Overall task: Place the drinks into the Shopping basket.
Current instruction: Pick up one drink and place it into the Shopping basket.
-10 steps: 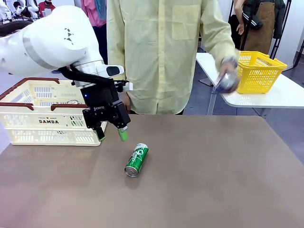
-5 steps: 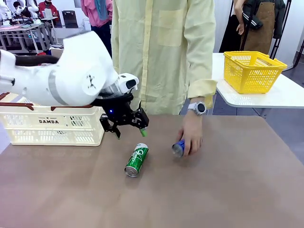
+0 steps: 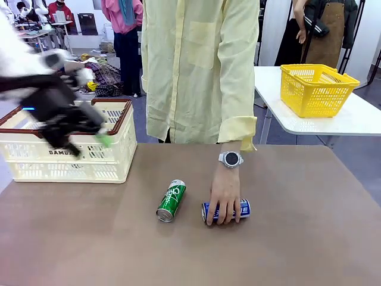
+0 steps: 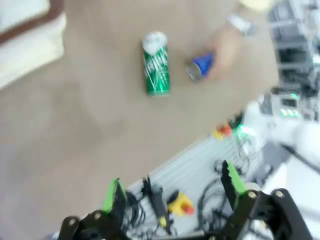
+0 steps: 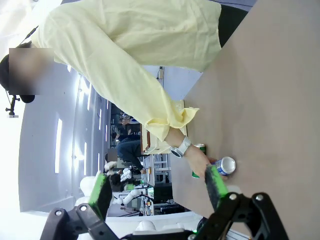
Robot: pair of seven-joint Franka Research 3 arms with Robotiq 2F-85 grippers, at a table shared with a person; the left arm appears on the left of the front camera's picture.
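**Front view.** At the left of the frame the left gripper (image 3: 88, 145) is blurred. It is in front of the near wall of the Shopping basket (image 3: 113, 170). Its two fingers stand apart and nothing is between them. The cream basket with the brown rim stands on the far left part of the brown table (image 3: 297, 238). In the lower middle the green can (image 3: 171, 201) lies on its side on the table, one silver end toward the camera. Just to the right of it the blue can (image 3: 226, 211) also lies on its side. The person's hand (image 3: 225, 192) rests on top of it, with the fingers over the can. A watch (image 3: 231, 158) is on that wrist. In the upper right a yellow basket (image 3: 318, 89) stands on a white table (image 3: 333, 125).

**Left wrist view.** The left gripper (image 4: 172, 187) rises from the bottom edge with its green pads wide apart, and it is empty. In the upper middle the green can (image 4: 156, 62) lies on the table (image 4: 75, 125). The blue can (image 4: 200, 66) is just to its right, with the blurred hand (image 4: 225, 45) on it. A corner of the Shopping basket (image 4: 30, 35) is in the upper left.

**Right wrist view.** The right gripper (image 5: 159, 190) stands at the bottom with its fingers spread, grasping nothing. Just above its right finger the blue can (image 5: 225, 165) shows a silver end, and the person's hand (image 5: 197, 159) lies on it. A small part of the green can (image 5: 200, 147) shows behind the hand. The table (image 5: 270, 100) takes the right side of the frame.
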